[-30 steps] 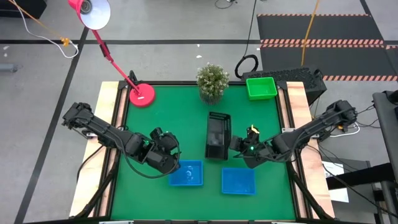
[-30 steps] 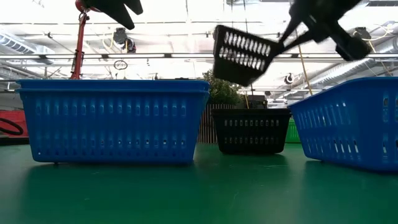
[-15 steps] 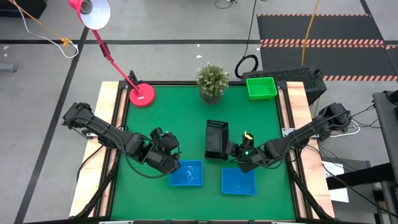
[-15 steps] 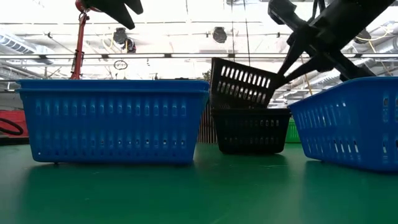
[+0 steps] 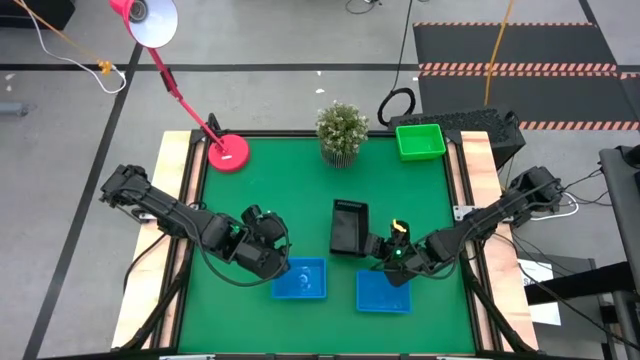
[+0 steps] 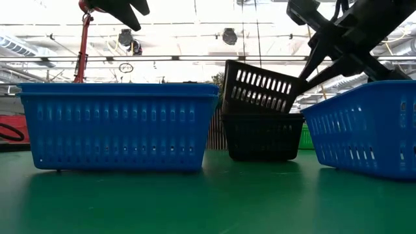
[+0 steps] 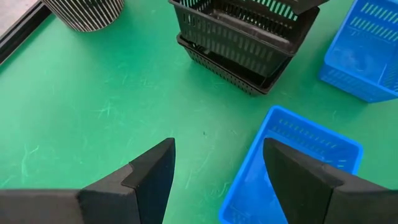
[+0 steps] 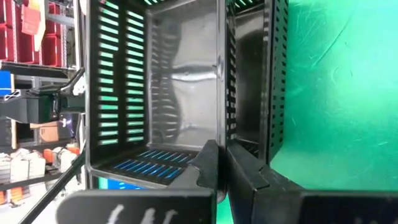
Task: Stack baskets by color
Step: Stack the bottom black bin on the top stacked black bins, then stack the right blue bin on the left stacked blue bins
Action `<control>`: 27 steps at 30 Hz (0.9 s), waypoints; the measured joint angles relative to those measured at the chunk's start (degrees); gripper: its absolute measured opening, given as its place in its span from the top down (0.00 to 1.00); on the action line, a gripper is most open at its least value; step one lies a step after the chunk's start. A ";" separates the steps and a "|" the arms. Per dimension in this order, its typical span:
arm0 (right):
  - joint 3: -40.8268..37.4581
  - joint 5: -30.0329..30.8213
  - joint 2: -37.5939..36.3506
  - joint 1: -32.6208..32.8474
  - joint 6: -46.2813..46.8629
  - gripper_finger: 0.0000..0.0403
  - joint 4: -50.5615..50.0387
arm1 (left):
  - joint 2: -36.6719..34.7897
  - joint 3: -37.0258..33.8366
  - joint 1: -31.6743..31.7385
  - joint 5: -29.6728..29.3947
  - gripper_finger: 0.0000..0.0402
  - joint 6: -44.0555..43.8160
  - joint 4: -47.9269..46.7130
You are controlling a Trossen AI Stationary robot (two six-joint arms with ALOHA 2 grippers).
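On the green tabletop [image 5: 270, 185], the right gripper [image 5: 385, 252] pinches the rim of a slatted black basket [image 6: 261, 88], tilted into the black basket [image 6: 262, 135] beneath. The low view reveals that tilt. Left gripper [image 7: 217, 171], jaws wide, hovers by a blue basket [image 5: 300, 279]; another blue basket [image 5: 384, 291] sits nearby.

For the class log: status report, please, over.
Right gripper shut on tilted black slatted plastic basket, half-nested in black stack. Left gripper open, idle. Nothing blocking.

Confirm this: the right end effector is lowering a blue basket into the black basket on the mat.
Wrong colour. The right end effector holds a black basket, tilted into the black basket on the mat; the low view shows it.
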 joint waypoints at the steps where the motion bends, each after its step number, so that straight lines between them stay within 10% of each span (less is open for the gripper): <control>1: 0.02 0.00 0.00 0.00 -0.10 0.99 -0.08 | 0.00 0.00 0.00 0.00 0.39 0.01 0.00; 27: 0.02 -1.52 -0.95 0.00 -2.98 0.68 -1.15 | 0.00 0.00 0.00 0.00 0.39 0.07 -0.02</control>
